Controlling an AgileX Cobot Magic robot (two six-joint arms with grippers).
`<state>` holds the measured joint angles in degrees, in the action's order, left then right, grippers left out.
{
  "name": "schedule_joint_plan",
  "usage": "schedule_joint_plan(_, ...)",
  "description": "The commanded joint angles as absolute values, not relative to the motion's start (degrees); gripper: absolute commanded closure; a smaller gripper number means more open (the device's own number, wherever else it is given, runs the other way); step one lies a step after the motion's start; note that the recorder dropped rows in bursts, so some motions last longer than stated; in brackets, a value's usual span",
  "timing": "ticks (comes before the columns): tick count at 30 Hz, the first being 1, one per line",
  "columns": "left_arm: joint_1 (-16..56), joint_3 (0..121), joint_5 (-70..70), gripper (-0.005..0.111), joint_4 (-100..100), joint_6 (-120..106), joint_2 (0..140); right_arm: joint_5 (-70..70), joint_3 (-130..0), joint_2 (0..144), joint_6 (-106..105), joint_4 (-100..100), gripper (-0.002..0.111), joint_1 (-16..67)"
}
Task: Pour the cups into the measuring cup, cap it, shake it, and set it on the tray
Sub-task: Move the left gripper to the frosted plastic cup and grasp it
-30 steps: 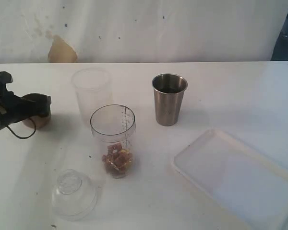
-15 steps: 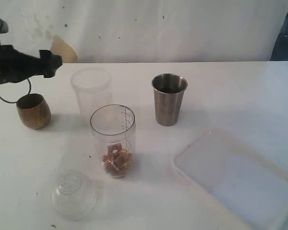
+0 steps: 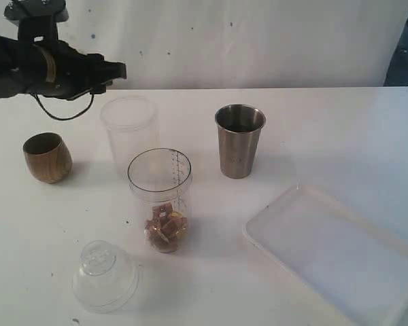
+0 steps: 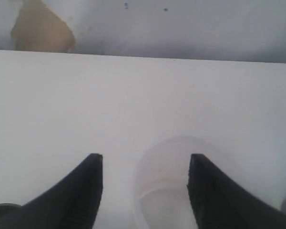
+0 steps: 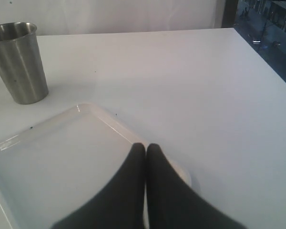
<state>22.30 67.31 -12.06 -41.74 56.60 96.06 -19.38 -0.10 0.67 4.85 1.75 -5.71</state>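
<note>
The left gripper (image 3: 117, 70) hovers empty, jaws partly apart, above and to the left of the frosted cup (image 3: 129, 129). That cup stands left of the table's (image 3: 326, 122) middle, just behind the measuring cup (image 3: 160, 193), and the wooden cup (image 3: 47, 157) sits near the left edge. Lower the gripper until its fingers straddle the cup's wall below the rim, centred, then close gently, since thin plastic likely flexes. The right gripper (image 5: 146, 155) is closed and empty, near the tray (image 3: 340, 258) at the near right corner.

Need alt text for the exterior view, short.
The left gripper hovers above a frosted cup on a white table. Nearby sit a wooden cup, a measuring cup holding brown pieces, a steel cup, a clear domed lid and a white tray.
</note>
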Motion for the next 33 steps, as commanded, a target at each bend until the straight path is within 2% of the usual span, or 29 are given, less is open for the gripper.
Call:
schedule_joint_plan(1, 20.88, 75.41, -24.88, 0.055, -22.54, 34.29, 96.70, -19.17, 0.00, 0.63, 4.77, 2.01, 0.108, -5.69)
schedule_joint_plan(6, 15.05, 92.95, -51.75, 0.055, 13.79, -2.19, 104.33, -19.17, 0.00, 0.63, 4.77, 2.01, 0.108, -5.69)
schedule_joint_plan(9, 14.14, 100.21, -60.91, 0.055, 15.21, -5.22, 109.11, -19.17, 0.00, 0.63, 4.77, 2.01, 0.108, -5.69)
schedule_joint_plan(12, 14.99, 103.05, -62.05, 0.055, 12.63, -4.97, 112.49, -19.17, 0.00, 0.63, 4.77, 2.01, 0.108, -5.69)
schedule_joint_plan(19, 16.10, 103.52, -52.17, 0.055, 11.30, -4.64, 116.22, -19.17, 0.00, 0.63, 4.77, 2.01, 0.108, -5.69)
schedule_joint_plan(23, 16.10, 103.52, -52.32, 0.056, 11.34, -5.12, 117.78, -19.17, 0.00, 0.63, 4.77, 2.01, 0.108, -5.69)
schedule_joint_plan(26, 16.10, 103.52, -54.20, 0.065, 9.25, -6.10, 119.42, -19.17, 0.00, 0.63, 4.77, 2.01, 0.108, -5.69)
schedule_joint_plan(29, 16.10, 103.42, -54.74, 0.086, 8.24, -7.11, 119.88, -19.17, 0.00, 0.63, 4.77, 2.01, 0.108, -5.69)
schedule_joint_plan(31, 16.10, 103.42, -55.03, 0.106, 8.24, -8.32, 119.73, -19.17, 0.00, 0.63, 4.77, 2.01, 0.108, -5.69)
schedule_joint_plan(33, 16.10, 103.42, -55.09, 0.106, 8.24, -9.08, 119.31, -19.17, 0.00, 0.63, 4.77, 2.01, 0.108, -5.69)
